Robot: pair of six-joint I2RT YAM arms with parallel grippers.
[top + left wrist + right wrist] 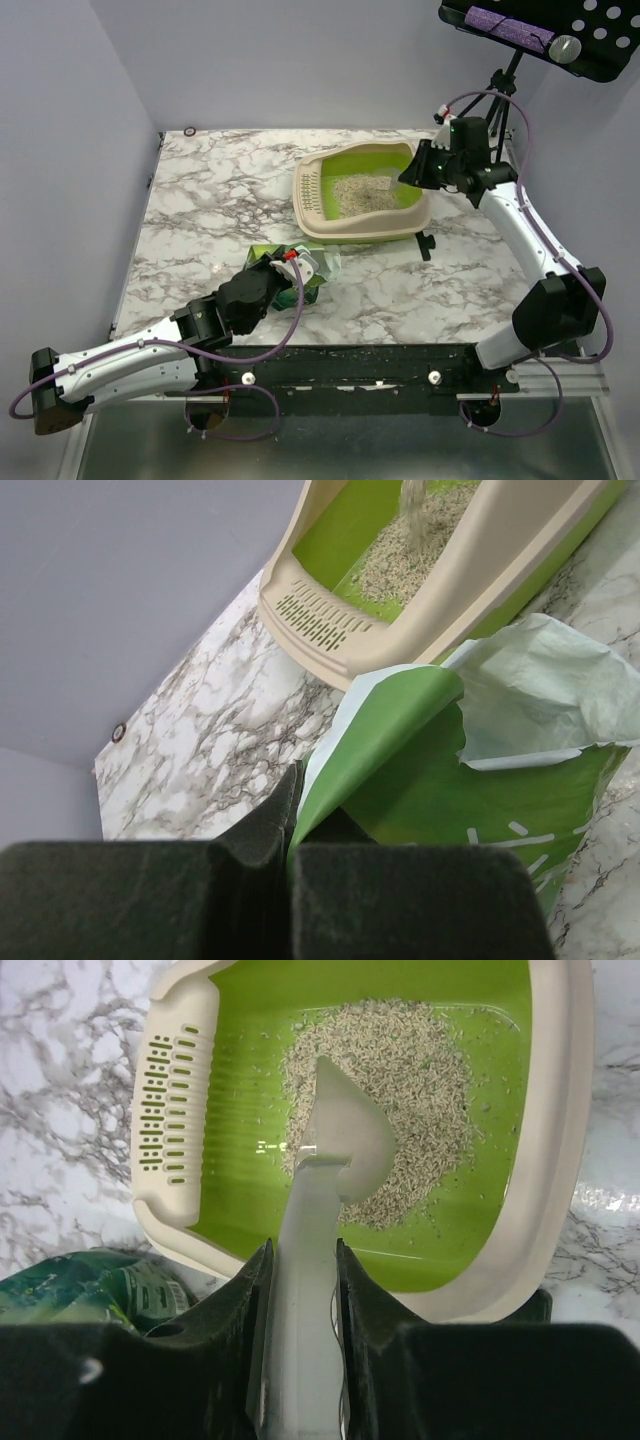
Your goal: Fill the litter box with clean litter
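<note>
One litter box (360, 233) lay on the marble counter (200, 200) in the top view, its long axis running left to right and its slotted end pointing left, with litter (362, 192) heaped inside. From the left wrist, the left gripper (305, 810) was pinched tight on the green bag's (430, 770) edge. From the right wrist, the right gripper (303, 1260) clamped the clear scoop's (345, 1140) handle above the litter.
</note>
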